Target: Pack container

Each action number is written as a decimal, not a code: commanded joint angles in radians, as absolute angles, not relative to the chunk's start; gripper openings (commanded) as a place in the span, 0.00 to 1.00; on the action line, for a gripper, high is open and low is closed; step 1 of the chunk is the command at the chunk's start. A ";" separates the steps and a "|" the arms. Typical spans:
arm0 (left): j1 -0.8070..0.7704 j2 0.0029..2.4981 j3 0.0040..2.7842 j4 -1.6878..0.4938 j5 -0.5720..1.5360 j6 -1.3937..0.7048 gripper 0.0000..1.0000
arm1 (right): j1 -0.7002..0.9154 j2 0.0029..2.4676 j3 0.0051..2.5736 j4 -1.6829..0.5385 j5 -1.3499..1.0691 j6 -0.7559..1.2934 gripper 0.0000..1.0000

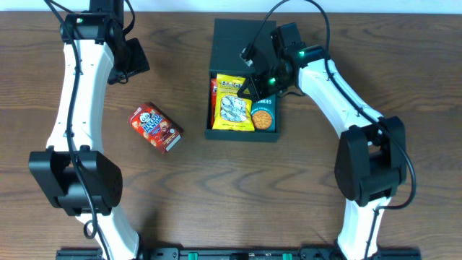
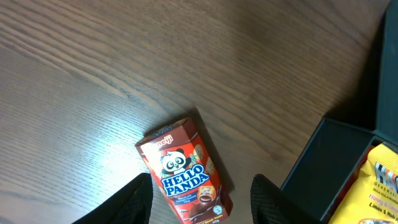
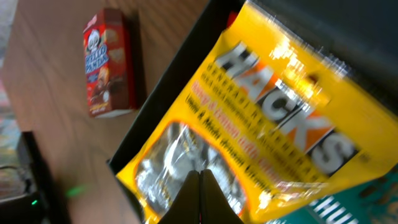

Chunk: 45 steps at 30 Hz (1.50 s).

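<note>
The container point(image 1: 224, 36) is a dark teal-green box at the table's middle, with its flap lid open toward the back. Inside lie a yellow Hacks bag point(image 1: 234, 101), a teal snack carton point(image 1: 263, 115) and a red pack point(image 1: 214, 90) at the left wall. My right gripper point(image 1: 253, 83) hovers over the yellow bag point(image 3: 267, 124), jaws shut together with nothing between them point(image 3: 200, 193). A red Hello Panda box point(image 1: 155, 128) lies on the table left of the container. My left gripper point(image 1: 133, 61) is raised behind it and open, with the box point(image 2: 183, 171) showing between its fingers point(image 2: 134, 202).
The container's dark wall point(image 2: 326, 165) stands just right of the Hello Panda box. Bare wooden table point(image 1: 180, 209) lies around the box and toward the front. Both arm bases point(image 1: 76, 180) sit near the front edge.
</note>
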<state>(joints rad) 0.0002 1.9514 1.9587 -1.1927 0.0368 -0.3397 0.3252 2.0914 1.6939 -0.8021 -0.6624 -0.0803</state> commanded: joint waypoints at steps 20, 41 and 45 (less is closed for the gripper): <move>0.007 1.954 1.966 -1.193 0.019 -0.344 0.52 | 0.392 2.197 1.738 -0.770 -0.674 -0.057 0.01; 0.007 1.954 1.966 -1.172 0.018 -0.344 0.52 | 0.266 2.140 1.915 -1.089 -0.219 -0.084 0.01; 0.007 1.954 1.966 -1.171 0.018 -0.344 0.52 | 0.306 2.145 1.914 -1.085 -0.175 -0.075 0.01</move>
<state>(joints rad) 0.0002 1.9514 1.9587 -1.1702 0.0368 -0.3401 0.2741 2.1609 1.9247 -1.0874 -0.2321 -0.0902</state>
